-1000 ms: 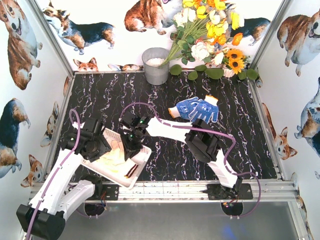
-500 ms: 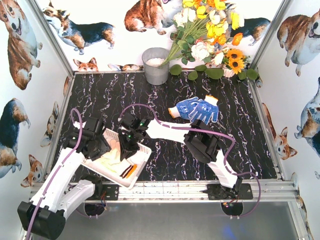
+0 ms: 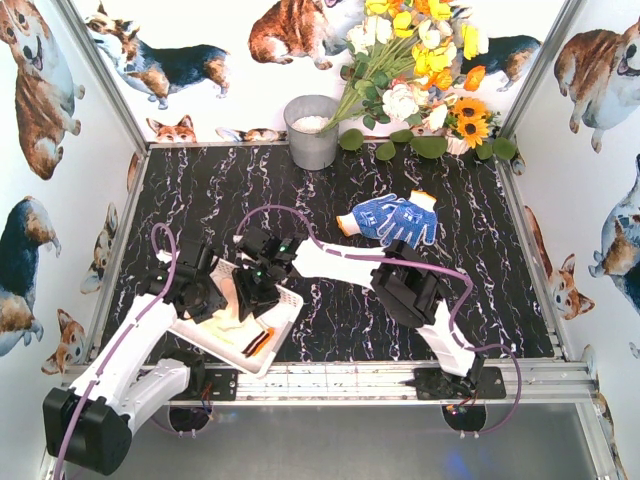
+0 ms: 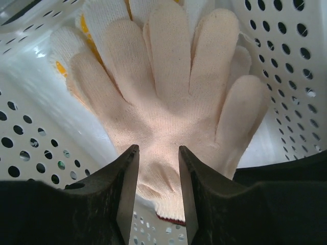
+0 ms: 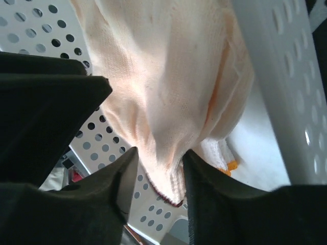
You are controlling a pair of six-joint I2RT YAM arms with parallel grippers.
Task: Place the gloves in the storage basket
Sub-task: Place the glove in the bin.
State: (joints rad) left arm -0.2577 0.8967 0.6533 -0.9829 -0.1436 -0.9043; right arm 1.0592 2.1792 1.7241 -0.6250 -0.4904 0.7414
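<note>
The shallow white rectangular plastic basket with perforated sides point(image 3: 288, 308) sits on the black, white-veined table point(image 3: 340, 300) at its near left, just ahead of the left arm's base. Both arms reach into it from opposite sides. A pile of cream knit gloves point(image 4: 168, 117) lies inside, and an orange cuff point(image 3: 258, 343) shows at the near end of the basket.

In the left wrist view, the left gripper point(image 4: 157, 150) hangs low over the top cream glove. Its jaws stand apart, and the glove's wrist part lies wrinkled and bunched in the gap between them. The glove's fingers spread away towards the far wall. Yellow-orange patches of another glove point(image 4: 62, 68) peek out beneath it on the left.

In the right wrist view, the right gripper point(image 5: 159, 153) has its jaws partly apart, and the dark-hemmed cuff of a cream glove fills the gap, touching both fingers. The fabric is folded there, but whether it is pinched or only resting cannot be told.

A pair of blue knit gloves with white dots and pale cuffs point(image 3: 392, 218) lies on the table well apart from the basket, towards the far right. Behind them, a grey metal bucket point(image 3: 312, 132) stands at the back edge, beside a bunch of yellow, white and orange flowers point(image 3: 415, 60).
</note>
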